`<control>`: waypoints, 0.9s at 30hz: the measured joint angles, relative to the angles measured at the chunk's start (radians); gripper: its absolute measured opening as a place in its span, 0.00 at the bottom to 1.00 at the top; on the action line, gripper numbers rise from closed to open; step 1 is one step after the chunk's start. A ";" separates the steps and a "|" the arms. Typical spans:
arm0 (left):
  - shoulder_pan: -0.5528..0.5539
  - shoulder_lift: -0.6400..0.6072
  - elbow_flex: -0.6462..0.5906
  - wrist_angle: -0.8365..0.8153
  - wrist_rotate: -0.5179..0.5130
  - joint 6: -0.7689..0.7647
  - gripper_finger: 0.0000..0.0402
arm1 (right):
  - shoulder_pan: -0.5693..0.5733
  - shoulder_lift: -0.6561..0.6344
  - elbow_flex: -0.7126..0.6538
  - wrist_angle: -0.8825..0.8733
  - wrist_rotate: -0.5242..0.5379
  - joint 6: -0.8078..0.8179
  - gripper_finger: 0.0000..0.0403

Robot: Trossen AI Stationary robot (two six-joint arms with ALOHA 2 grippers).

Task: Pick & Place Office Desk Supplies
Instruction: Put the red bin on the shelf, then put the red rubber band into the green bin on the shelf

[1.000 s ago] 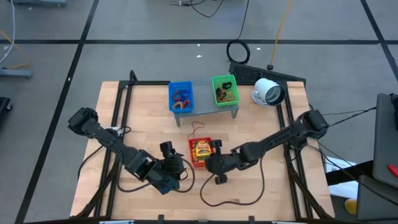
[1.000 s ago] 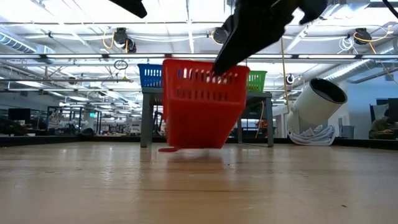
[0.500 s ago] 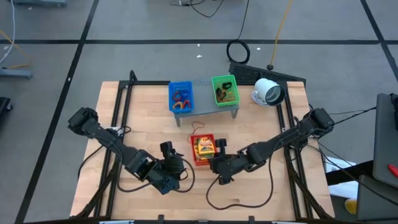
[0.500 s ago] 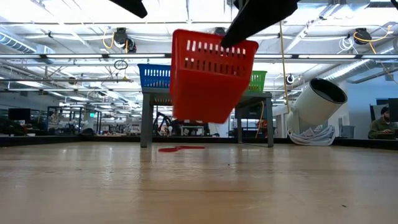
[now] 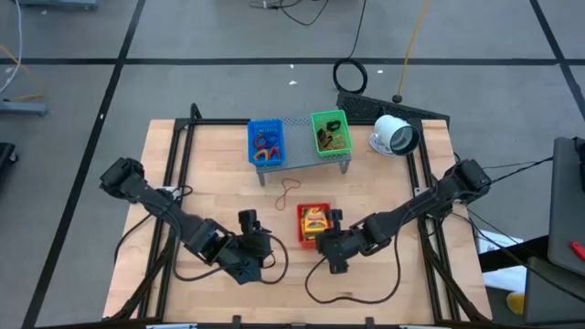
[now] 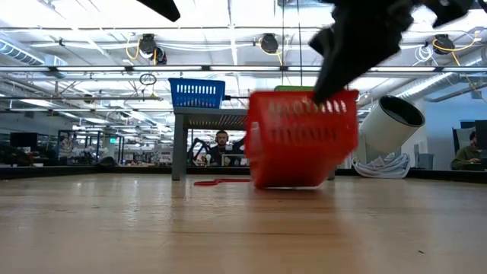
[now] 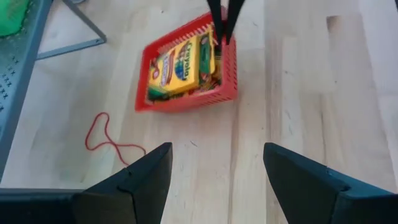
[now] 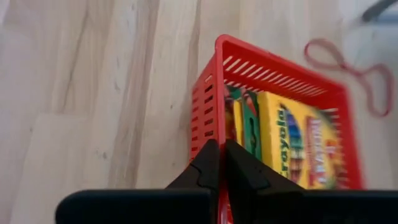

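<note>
Three slotted plastic baskets show on the wooden desk (image 5: 183,183): a blue one (image 5: 266,143) and a green one (image 5: 330,132) side by side on the grey perforated metal shelf (image 5: 302,146) at the desk's far edge, and a red one (image 5: 314,224) near the desk's middle, tilted, with its base close to the wood in the low view. The red basket holds a yellow crayon box with a green label (image 7: 177,62). The right gripper (image 8: 217,163), its arm reaching in low from the desk's right edge, has its fingers pressed together on the red basket's rim. The left gripper (image 7: 214,163), fingers spread and empty, hovers near the front edge, left of the basket. One thin red rubber-band loop (image 5: 289,189) lies between shelf and red basket.
</note>
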 joint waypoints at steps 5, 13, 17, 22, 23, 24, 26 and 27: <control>0.018 0.000 0.000 -0.001 0.053 -0.029 0.64 | -0.003 0.000 -0.080 0.089 -0.069 0.036 0.01; 0.047 0.000 0.000 -0.002 0.129 -0.039 0.64 | -0.015 0.000 -0.170 0.310 -0.218 0.077 0.16; 0.047 0.000 0.000 -0.001 0.129 -0.029 0.64 | -0.015 0.000 -0.178 0.332 -0.231 0.078 0.28; 0.047 0.000 0.000 -0.001 0.128 -0.013 0.64 | -0.015 -0.013 -0.178 0.339 -0.235 0.071 0.42; 0.047 0.000 0.000 0.001 0.128 0.005 0.64 | -0.015 -0.022 -0.178 0.341 -0.234 0.070 0.45; 0.049 0.000 0.000 0.003 0.125 0.020 0.64 | -0.015 -0.036 -0.178 0.341 -0.228 0.069 0.46; 0.058 0.000 0.000 0.001 0.115 0.020 0.64 | -0.015 -0.067 -0.178 0.342 -0.189 0.062 0.49; 0.069 0.000 0.000 -0.007 0.115 0.010 0.64 | -0.015 -0.085 -0.178 0.342 -0.159 0.051 0.50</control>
